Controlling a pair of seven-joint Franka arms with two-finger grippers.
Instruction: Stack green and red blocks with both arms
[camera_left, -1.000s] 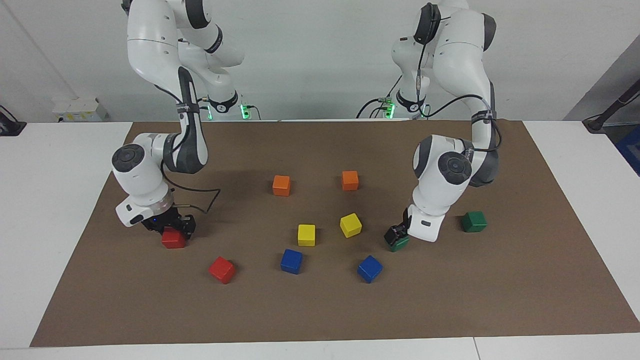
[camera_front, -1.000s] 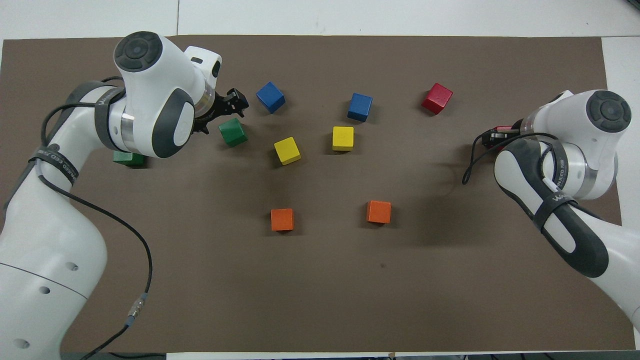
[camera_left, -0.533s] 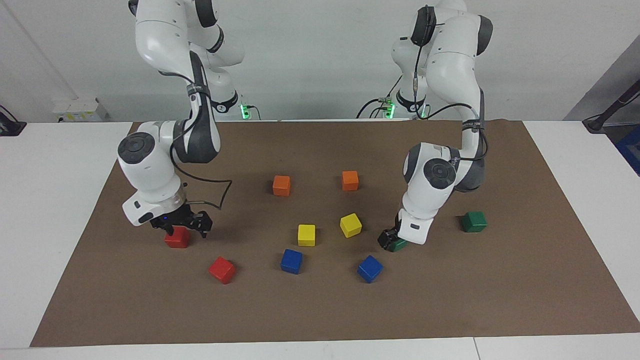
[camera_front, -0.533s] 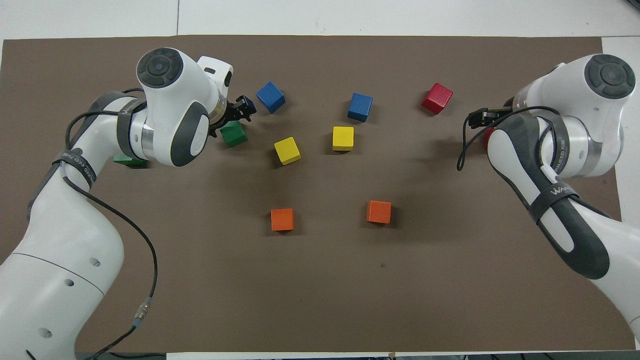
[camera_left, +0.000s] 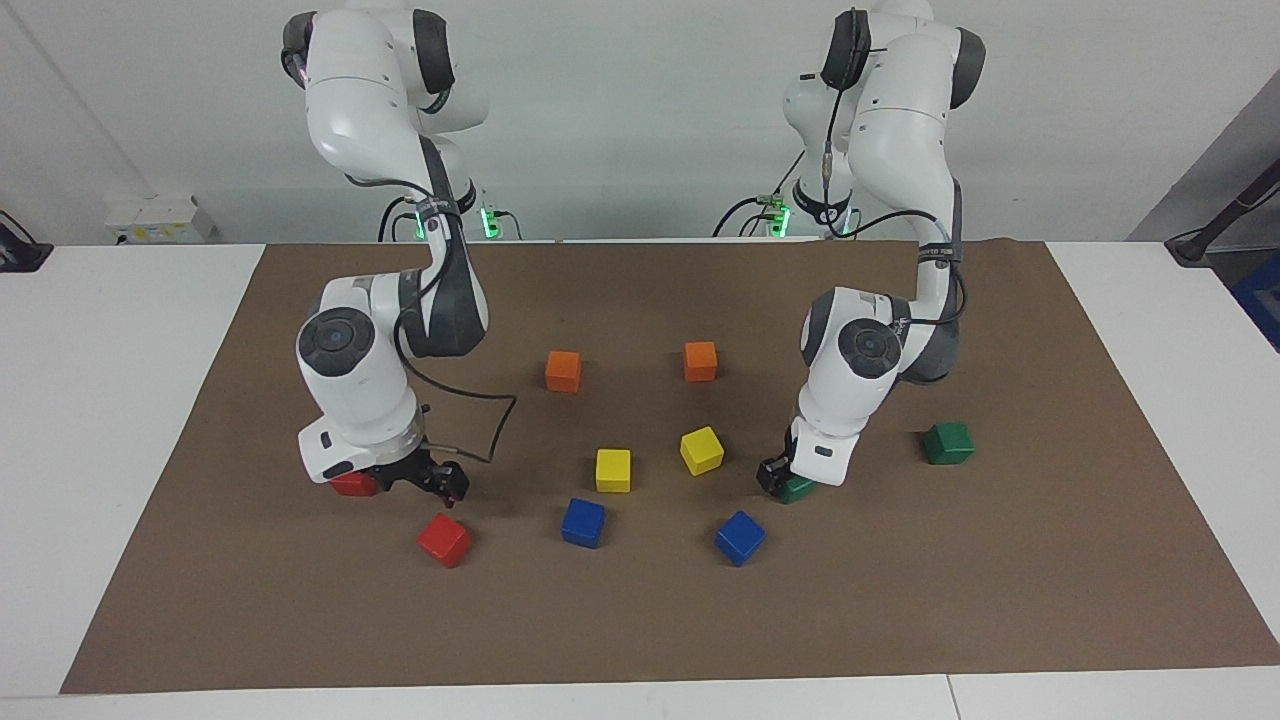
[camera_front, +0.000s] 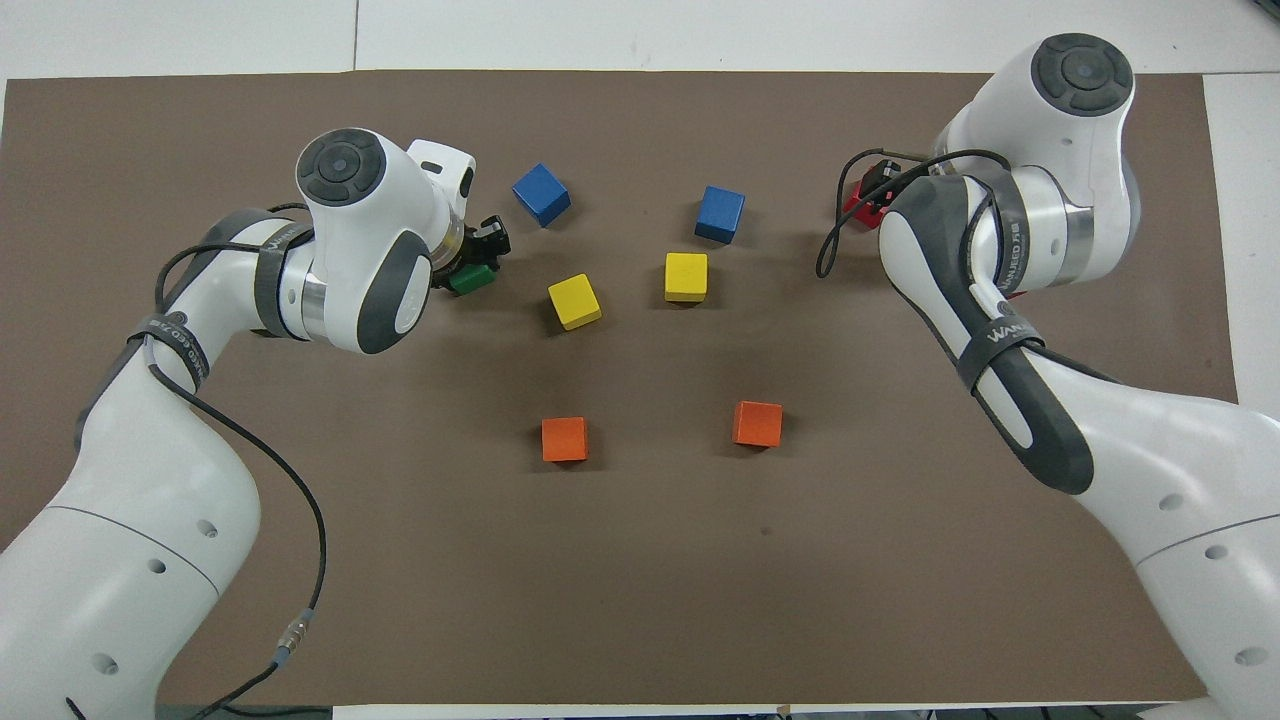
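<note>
White table (camera_left: 120, 420) w/ brown mat (camera_left: 640, 620) is your work surface, pale wall at the robots' end.

Left arm (camera_left: 900, 130): you see it bent down toward its own end of the mat. Left gripper (camera_left: 782, 482) low on a green block (camera_left: 798, 489), fingers closing on it; block mostly hidden by wrist in the facing view, only a corner clear in the overhead (camera_front: 470, 279).

Right arm (camera_left: 370, 120): wrist low over the mat. Right gripper (camera_left: 440, 482) just above a red block (camera_left: 444, 539), jaws apart, nothing in them.

Blocks, equal size:
- 2nd green block (camera_left: 948, 443), nearer the left arm's end; covered by the arm in the overhead.
- 2nd red block (camera_left: 352, 485), half hidden under the right wrist; only an edge shows.
- 2 orange cubes (camera_left: 563, 371), nearest the robots.
- 2 yellow cubes (camera_left: 613, 470), mid-mat.
- 2 blue cubes (camera_left: 583, 522), farther from the robots than the yellow.
</note>
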